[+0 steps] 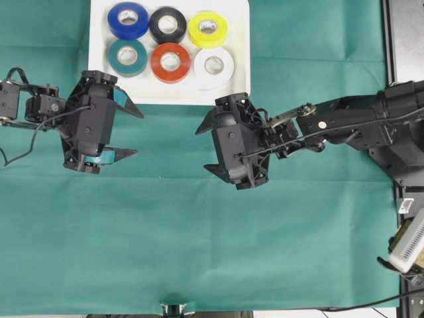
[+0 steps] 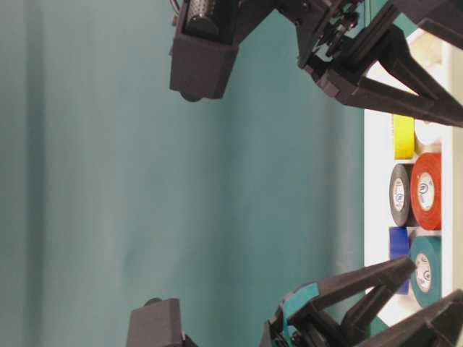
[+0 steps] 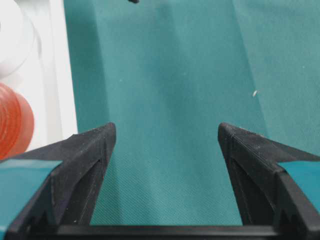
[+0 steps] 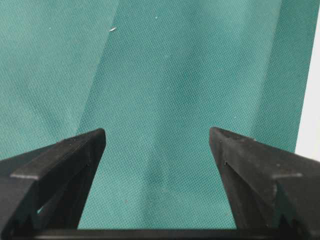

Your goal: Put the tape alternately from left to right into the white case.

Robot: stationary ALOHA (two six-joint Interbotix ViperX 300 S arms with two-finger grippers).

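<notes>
Six tape rolls [image 1: 169, 43] fill the white case [image 1: 98, 53], just beyond both claws; left gripper [image 1: 136, 132] and right gripper [image 1: 204, 150] spread wide, empty.

Six rolls of tape [image 1: 171, 42] lie in one white case [image 1: 242, 46]; apparently none elsewhere.

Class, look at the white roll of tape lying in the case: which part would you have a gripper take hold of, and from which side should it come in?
Probably from straight above. The white roll lies flat, hole up, in the white case, with the red-orange roll and yellow roll close beside it. One finger down the hole and one outside the ring on its free side, towards the rim, pinches the wall without pushing its neighbours.
</notes>
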